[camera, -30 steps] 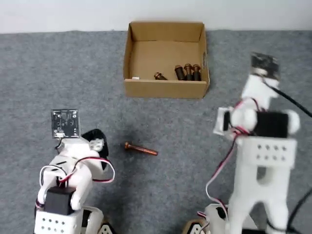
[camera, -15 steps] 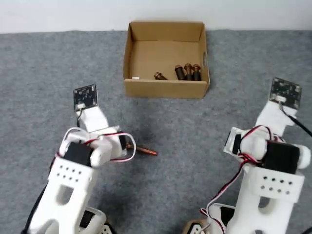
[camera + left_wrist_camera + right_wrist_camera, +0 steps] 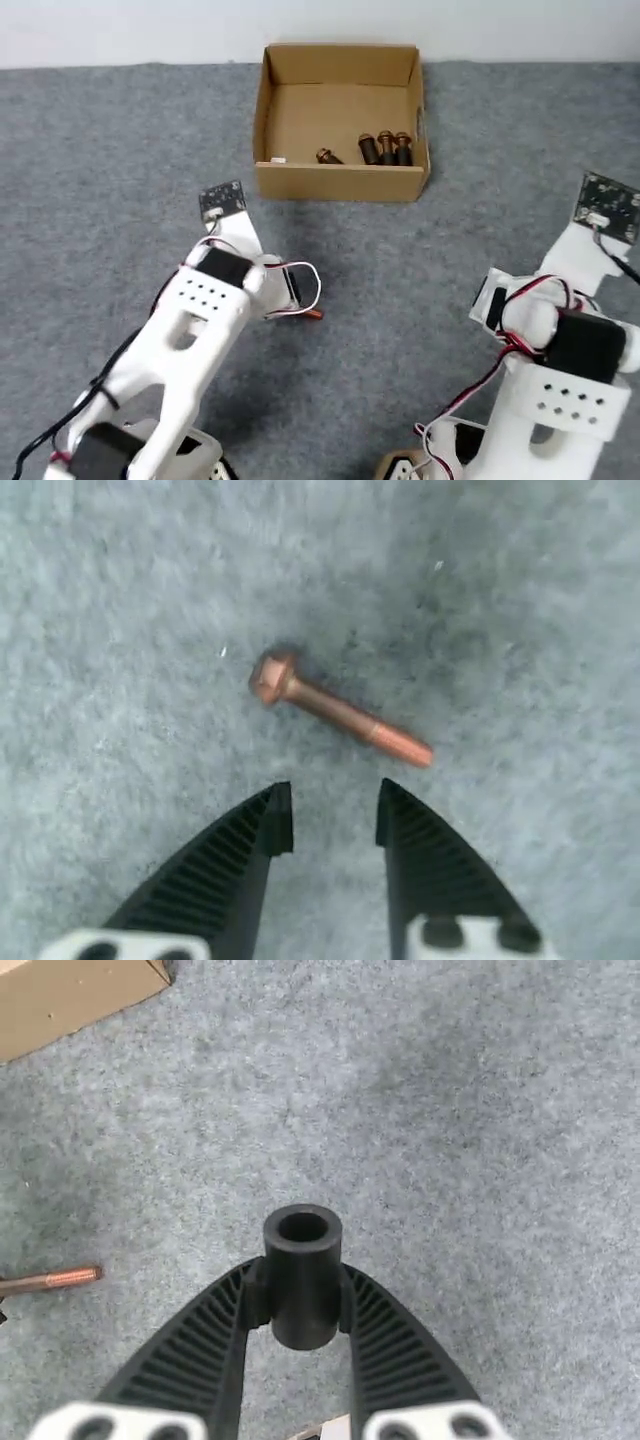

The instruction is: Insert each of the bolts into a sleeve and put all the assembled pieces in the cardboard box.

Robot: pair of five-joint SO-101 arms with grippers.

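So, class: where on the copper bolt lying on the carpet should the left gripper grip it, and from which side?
Judged best: the shank near the flanged head, from straight above, jaws across it. The bolt lies flat below the open left gripper, and its tip has to enter the sleeve.

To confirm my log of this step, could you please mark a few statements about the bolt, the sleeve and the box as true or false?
1. The left pincer is open, and the bolt lies ungrasped on the carpet. True.
2. The right pincer is empty. False: it is shut on a black sleeve.
3. The bolt sits inside the cardboard box. False: it lies outside it, on the carpet.
4. The cardboard box holds several assembled pieces. True.
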